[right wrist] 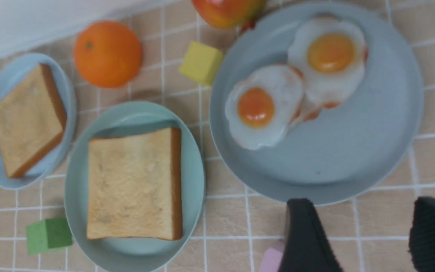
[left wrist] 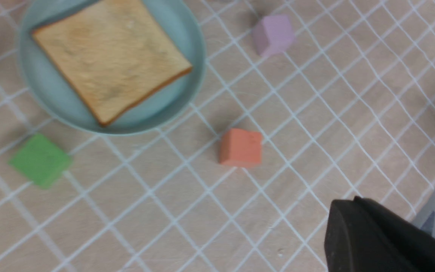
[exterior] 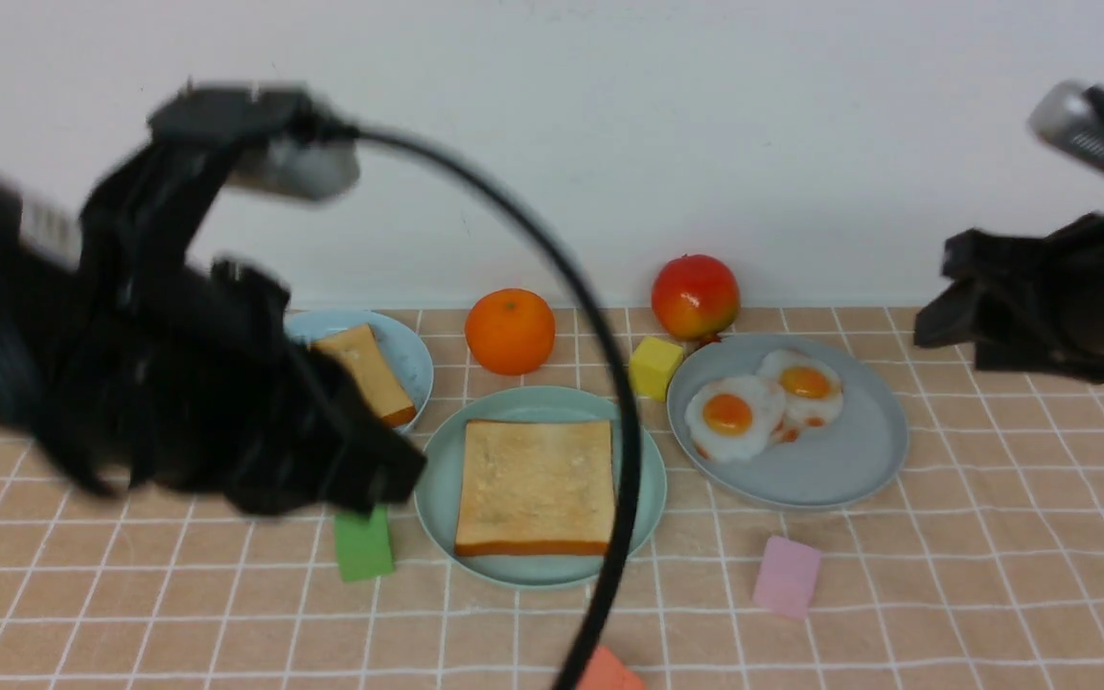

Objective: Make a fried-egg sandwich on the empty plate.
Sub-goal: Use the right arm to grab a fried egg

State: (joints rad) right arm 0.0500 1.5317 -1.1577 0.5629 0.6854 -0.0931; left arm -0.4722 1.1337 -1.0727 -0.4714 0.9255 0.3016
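Observation:
The mint-green plate sits mid-table and holds one toast slice [exterior: 538, 484], also seen in the left wrist view [left wrist: 108, 60] and the right wrist view [right wrist: 134, 185]. A second toast slice [exterior: 365, 369] lies on the light-blue plate [exterior: 408, 350] at the back left. Two fried eggs [exterior: 729, 414] overlap on the grey-blue plate [exterior: 830, 460] to the right. My left gripper [exterior: 389, 474] hovers blurred by the mint plate's left edge, its jaws pressed shut with nothing in them [left wrist: 344, 211]. My right gripper [right wrist: 357, 219] hangs open and empty, high at the right [exterior: 945, 316].
An orange [exterior: 510, 331], an apple [exterior: 695, 295] and a yellow cube [exterior: 655, 367] stand behind the plates. Green [exterior: 363, 544], pink [exterior: 787, 575] and orange-red [exterior: 609, 671] cubes lie in front. The left arm's black cable [exterior: 600, 383] arcs across the mint plate's right side.

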